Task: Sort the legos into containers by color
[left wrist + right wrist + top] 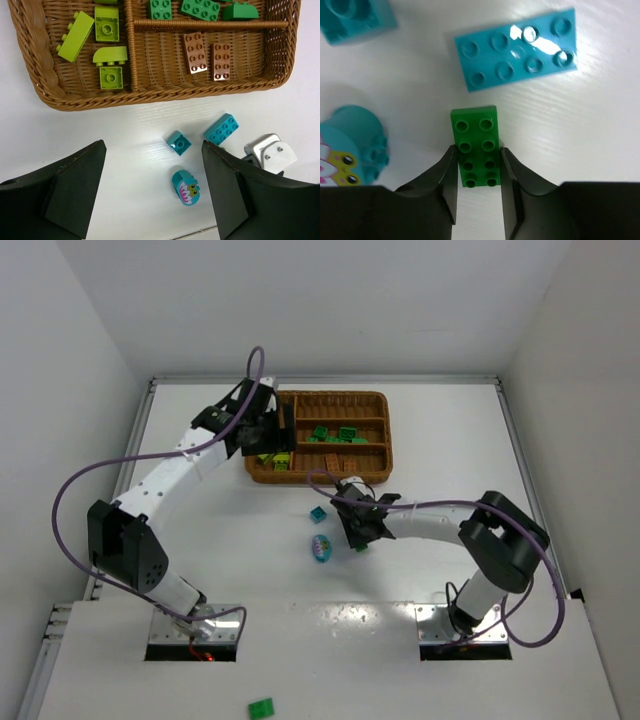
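**Right arm at the grasp, tray beyond.** The right gripper is clamping a dark green brick, its jaws pressing on the brick's two long sides. This is happening over the white table, in front of the wicker tray. The brick's long axis is running in line with the fingers. Its near half is sitting between the jaws and its far half is projecting past the tips toward a teal eight-stud brick. Whether it is clear of the table cannot be told.

The tray is lying beyond this gripper, away from the arm bases. The left gripper is the nearer one to it, hovering by its narrow end with jaws wide apart and nothing between them.

**Contents.**
- The narrow side section is holding lime bricks.
- The middle long section is holding dark green bricks, so the carried brick probably belongs there.
- The nearest long section is holding two orange-brown bricks.
- The farthest long section is showing nothing.

A small teal brick and a rounded teal piece with a printed face are waiting on the table.
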### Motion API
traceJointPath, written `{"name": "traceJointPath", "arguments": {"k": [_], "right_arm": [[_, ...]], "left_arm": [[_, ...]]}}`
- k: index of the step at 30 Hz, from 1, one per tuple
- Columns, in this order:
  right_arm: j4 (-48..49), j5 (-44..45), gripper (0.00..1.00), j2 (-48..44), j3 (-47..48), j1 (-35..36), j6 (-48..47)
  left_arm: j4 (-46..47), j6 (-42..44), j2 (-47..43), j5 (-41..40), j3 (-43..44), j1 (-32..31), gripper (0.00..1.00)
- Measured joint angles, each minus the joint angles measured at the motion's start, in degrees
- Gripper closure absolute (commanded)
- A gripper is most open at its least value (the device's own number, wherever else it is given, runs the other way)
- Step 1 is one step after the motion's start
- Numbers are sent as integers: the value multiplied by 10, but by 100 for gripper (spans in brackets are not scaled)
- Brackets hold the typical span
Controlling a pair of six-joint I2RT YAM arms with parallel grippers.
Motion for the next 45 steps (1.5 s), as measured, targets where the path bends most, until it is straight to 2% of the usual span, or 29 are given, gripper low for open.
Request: {"name": "traceJointPath", "arguments": {"k": [7, 13, 19, 23, 28, 30, 31, 32, 34, 39, 42, 45], "right_arm": [[-126, 27, 81, -61, 32, -21, 10], [-155, 27, 80, -58, 199, -111, -8], [-146, 6, 80, 67, 367, -185, -26], [-145, -9, 79, 184, 476, -213, -31], [-150, -24, 78, 287, 575, -236, -33], [-150, -27, 71, 319, 608, -242, -32], [-149, -28, 50, 332, 621, -245, -31], [-147, -28, 42, 341, 629, -245, -28], [-147, -26, 34, 348, 634, -249, -26], [-142, -11, 34, 341, 632, -250, -22], [-119, -3, 34, 283, 547, -248, -22], [-101, -2, 32, 169, 389, -242, -20]], "left_arm": [[4, 0, 0, -3, -9, 1, 16], [5, -14, -3, -16, -31, 16, 16], [4, -42, -33, -33, -61, 53, 16], [4, -50, -45, -38, -62, 63, 16], [4, -51, -47, -40, -64, 66, 16], [5, -51, -47, -40, -66, 67, 16], [5, -51, -47, -40, -67, 68, 16], [4, -51, -47, -40, -69, 68, 16], [4, -51, -47, -39, -72, 69, 16], [5, -50, -47, -37, -78, 70, 16], [5, -47, -47, -37, -85, 70, 16], [5, -41, -49, -37, -93, 70, 16]]}}
